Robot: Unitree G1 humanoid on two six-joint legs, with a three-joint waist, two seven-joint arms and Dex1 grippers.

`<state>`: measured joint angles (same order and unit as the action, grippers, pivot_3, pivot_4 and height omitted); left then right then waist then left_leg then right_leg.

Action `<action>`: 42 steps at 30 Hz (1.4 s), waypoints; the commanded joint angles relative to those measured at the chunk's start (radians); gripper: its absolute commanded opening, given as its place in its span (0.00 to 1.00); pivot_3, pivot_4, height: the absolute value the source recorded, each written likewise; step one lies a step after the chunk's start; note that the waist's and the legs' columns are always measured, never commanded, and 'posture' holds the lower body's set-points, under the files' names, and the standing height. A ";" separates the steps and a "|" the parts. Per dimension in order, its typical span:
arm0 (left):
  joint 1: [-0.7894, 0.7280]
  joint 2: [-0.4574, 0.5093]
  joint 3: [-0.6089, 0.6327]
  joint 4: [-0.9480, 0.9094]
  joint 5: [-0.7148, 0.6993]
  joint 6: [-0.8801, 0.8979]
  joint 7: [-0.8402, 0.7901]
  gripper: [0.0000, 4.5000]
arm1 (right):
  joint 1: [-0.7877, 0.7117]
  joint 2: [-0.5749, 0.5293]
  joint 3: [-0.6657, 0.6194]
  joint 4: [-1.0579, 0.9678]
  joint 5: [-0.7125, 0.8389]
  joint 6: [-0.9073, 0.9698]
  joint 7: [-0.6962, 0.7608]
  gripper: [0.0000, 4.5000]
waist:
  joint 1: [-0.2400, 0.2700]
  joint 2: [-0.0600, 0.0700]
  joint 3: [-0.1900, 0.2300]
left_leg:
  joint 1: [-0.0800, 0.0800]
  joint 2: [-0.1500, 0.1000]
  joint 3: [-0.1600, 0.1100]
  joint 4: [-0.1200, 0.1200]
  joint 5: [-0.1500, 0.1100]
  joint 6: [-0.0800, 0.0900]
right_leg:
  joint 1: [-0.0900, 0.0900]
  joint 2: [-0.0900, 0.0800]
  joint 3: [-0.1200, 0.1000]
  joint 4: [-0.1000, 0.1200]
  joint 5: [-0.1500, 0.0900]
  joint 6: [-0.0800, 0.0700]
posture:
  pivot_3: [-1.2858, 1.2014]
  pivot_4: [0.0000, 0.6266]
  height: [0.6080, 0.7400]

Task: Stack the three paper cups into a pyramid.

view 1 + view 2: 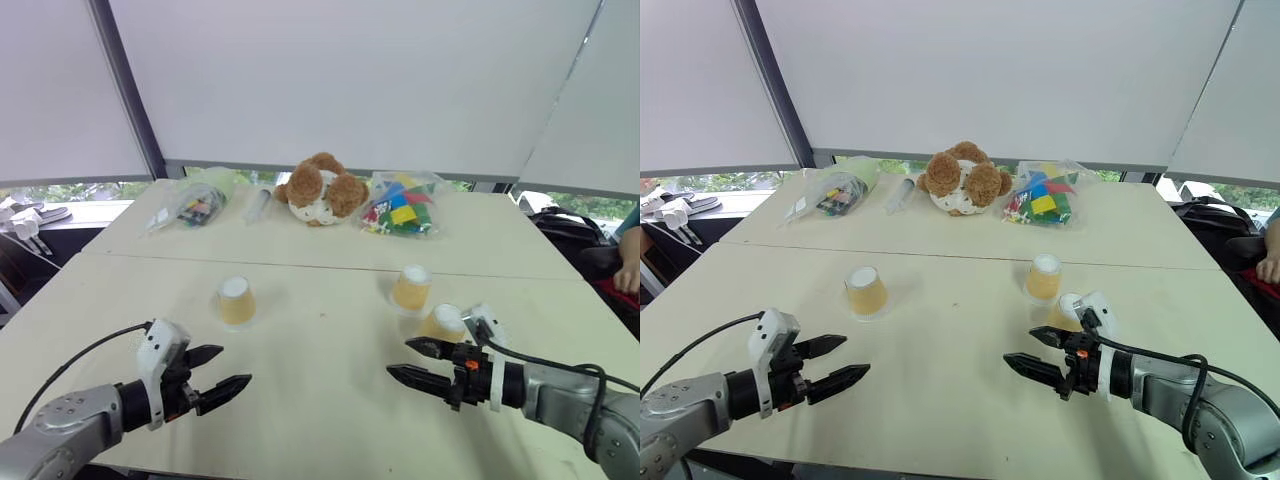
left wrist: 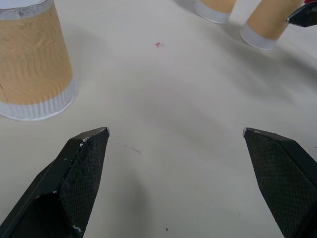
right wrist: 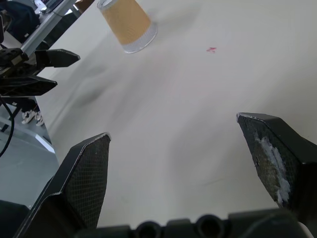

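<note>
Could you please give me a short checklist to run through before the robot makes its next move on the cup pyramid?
1. Left gripper open and empty: ok.
2. Right gripper open and empty: ok.
3. All three cups standing upside down on the table: ok; the left cup, the middle cup and the right cup all show white bases up.
4. Two base cups close together: ok, the middle and right cups sit near each other, though whether they touch I cannot tell.
5. Pyramid started: not ok, no cup is stacked yet.
6. Stuffed bear and bags clear of the cups: ok.
</note>
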<state>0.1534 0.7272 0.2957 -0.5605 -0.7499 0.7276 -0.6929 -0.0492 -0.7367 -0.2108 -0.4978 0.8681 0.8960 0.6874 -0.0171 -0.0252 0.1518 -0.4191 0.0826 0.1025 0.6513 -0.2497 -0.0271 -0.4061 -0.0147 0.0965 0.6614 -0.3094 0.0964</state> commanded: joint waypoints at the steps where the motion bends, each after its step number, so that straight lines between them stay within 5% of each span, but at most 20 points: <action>1: -0.012 0.000 0.004 -0.013 0.007 -0.018 0.004 1.00 | -0.015 0.011 -0.004 -0.016 -0.003 -0.026 -0.005 0.98 | 0.000 0.000 0.000 | 0.000 0.000 0.000 0.000 0.000 0.000 | 0.000 0.000 0.000 0.000 0.000 0.000 | 0.52 0.24 0.99; 13: -0.049 0.038 -0.011 0.013 0.009 0.002 -0.026 1.00 | -0.012 0.033 0.000 -0.043 -0.025 -0.054 -0.038 0.98 | 0.002 0.000 0.000 | 0.000 0.000 0.000 0.000 0.000 0.000 | 0.000 0.000 0.000 0.000 0.000 0.000 | 0.52 0.24 0.99; 28: -0.540 0.135 -0.240 0.248 0.035 0.012 -0.324 1.00 | 0.034 0.017 -0.320 -0.147 0.063 -0.056 -0.263 0.98 | 0.005 0.000 0.000 | -0.001 -0.001 0.001 0.000 0.000 -0.001 | 0.000 0.001 -0.001 0.000 0.000 0.000 | 0.52 0.24 0.99; 35: -0.623 0.116 -0.276 0.229 0.042 0.022 -0.342 1.00 | 0.086 0.039 -0.252 -0.052 -0.113 -0.194 -0.234 0.98 | -0.004 0.000 0.000 | -0.001 0.000 0.001 -0.001 0.000 0.000 | -0.001 0.003 0.000 0.000 0.002 0.004 | 0.52 0.24 0.99; 42: -0.544 0.124 -0.240 0.200 0.050 0.032 -0.323 1.00 | 0.055 0.094 -0.187 0.048 -0.136 -0.243 -0.186 0.98 | 0.000 0.000 0.000 | -0.001 0.000 0.001 -0.001 0.000 0.000 | -0.001 0.003 0.000 0.001 0.002 0.004 | 0.52 0.24 0.99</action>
<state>-0.3915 0.8415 0.0182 -0.3251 -0.6887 0.7590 -1.0221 0.0167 -0.6449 -0.3905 -0.4432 0.7311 0.6755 0.4874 -0.0172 -0.0254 0.1518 -0.4200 0.0827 0.1033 0.6508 -0.2492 -0.0274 -0.4068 -0.0120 0.0966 0.6621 -0.3077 0.1001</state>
